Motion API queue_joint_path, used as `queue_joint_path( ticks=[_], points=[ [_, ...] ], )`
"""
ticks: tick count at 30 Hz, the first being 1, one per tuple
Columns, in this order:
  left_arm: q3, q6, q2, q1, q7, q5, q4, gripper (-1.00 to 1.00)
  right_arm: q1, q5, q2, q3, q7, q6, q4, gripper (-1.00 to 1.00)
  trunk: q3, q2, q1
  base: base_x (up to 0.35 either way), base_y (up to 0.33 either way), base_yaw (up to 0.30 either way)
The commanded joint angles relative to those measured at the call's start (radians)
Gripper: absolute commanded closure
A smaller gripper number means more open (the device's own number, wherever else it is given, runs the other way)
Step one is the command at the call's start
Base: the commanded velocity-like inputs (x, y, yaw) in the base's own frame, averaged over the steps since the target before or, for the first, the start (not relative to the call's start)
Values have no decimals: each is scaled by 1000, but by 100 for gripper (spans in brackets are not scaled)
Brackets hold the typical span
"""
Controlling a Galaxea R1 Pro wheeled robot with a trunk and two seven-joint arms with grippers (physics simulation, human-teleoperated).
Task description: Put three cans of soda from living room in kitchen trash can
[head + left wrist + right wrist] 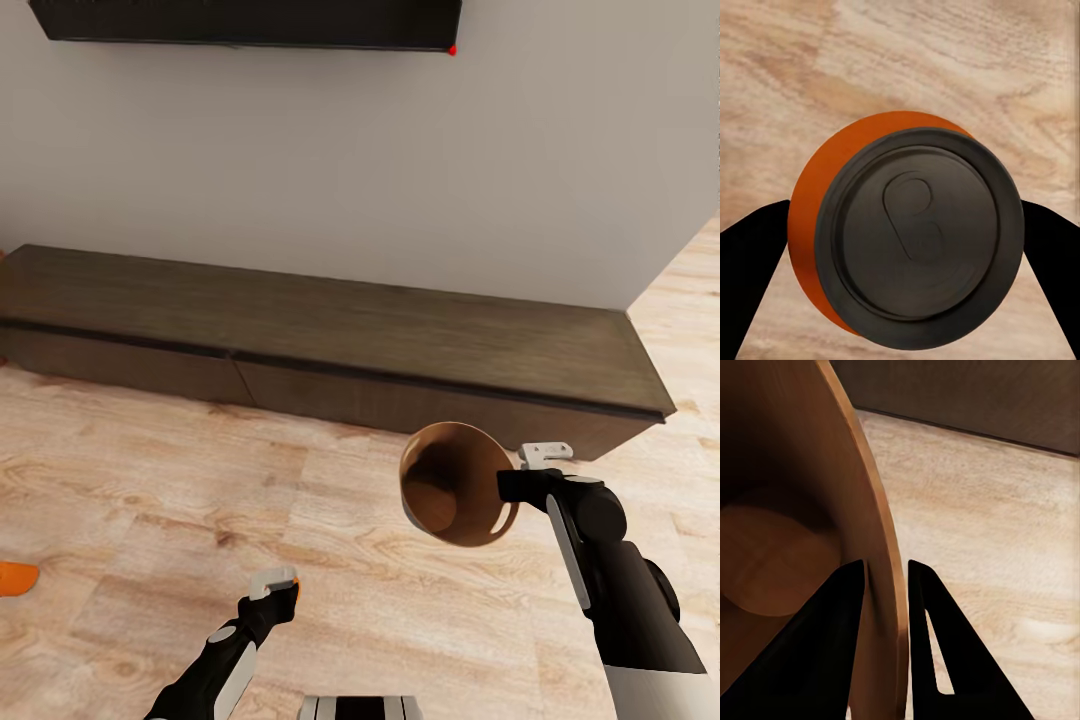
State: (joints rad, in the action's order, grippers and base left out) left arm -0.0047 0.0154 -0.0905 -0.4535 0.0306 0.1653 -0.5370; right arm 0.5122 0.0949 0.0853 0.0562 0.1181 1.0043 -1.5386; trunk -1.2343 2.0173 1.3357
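My left gripper [276, 588] hangs low over the floor, shut on a can of soda [916, 234]. In the left wrist view the can's dark grey end faces the camera, its orange side [808, 196] shows behind, and a black finger [750, 289] presses each flank. My right gripper [512, 487] is shut on the rim of the tash can [452, 486], held in the air and tipped so its copper-brown inside faces me. In the right wrist view the fingers [832, 622] pinch the bin's wall [881, 540]. Another orange can [14, 577] lies on the floor at the far left edge.
A long low dark-wood cabinet [330, 345] runs along the grey wall ahead, with the black TV [250, 22] hung above it. Light wood floor [150, 500] spreads between me and the cabinet and continues past its right end.
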Motion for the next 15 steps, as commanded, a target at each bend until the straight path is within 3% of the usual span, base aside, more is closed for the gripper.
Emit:
queue_joint_path(
  ticks=[1,15],
  points=[
    [0,0,0,0,0,0,0,100,0,-12,0,0,0,0,0,100,3,-7,-4,0,0,2],
    [0,0,0,0,0,0,0,100,0,-12,-1,-2,0,0,0,100,51,-105,-58,0,0,0]
  ],
)
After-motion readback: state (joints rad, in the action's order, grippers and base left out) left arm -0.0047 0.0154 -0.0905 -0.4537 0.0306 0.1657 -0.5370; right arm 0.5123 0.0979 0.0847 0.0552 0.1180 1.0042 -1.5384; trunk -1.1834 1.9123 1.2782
